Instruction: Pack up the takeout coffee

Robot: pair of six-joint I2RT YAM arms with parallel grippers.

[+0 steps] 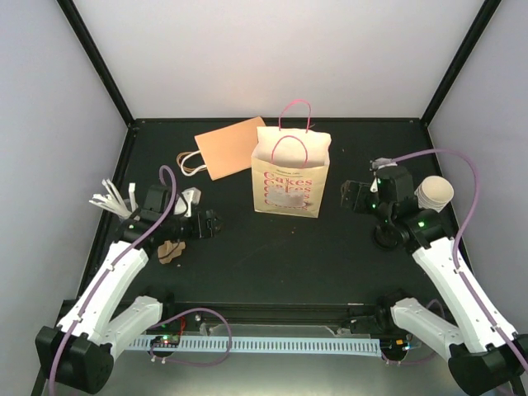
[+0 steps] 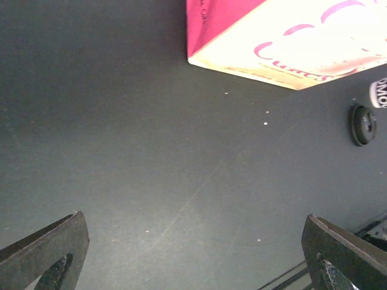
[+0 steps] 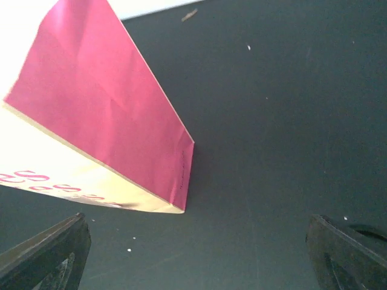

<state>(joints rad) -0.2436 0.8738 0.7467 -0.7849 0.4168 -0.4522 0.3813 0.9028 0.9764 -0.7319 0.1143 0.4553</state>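
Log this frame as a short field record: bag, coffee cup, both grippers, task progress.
bag: Cakes paper bag upright, centre, mouth open
cup: takeout coffee far right of the bag, outside it
left gripper: open, empty
right gripper: open, empty
progress: cup not yet packed

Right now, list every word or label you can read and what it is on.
"Cakes": pink script on the front of the upright paper bag; the lines below it are blurred.
Dark letters on a white label at the left wrist view's edge: cut off, unreadable.
No other text shows.
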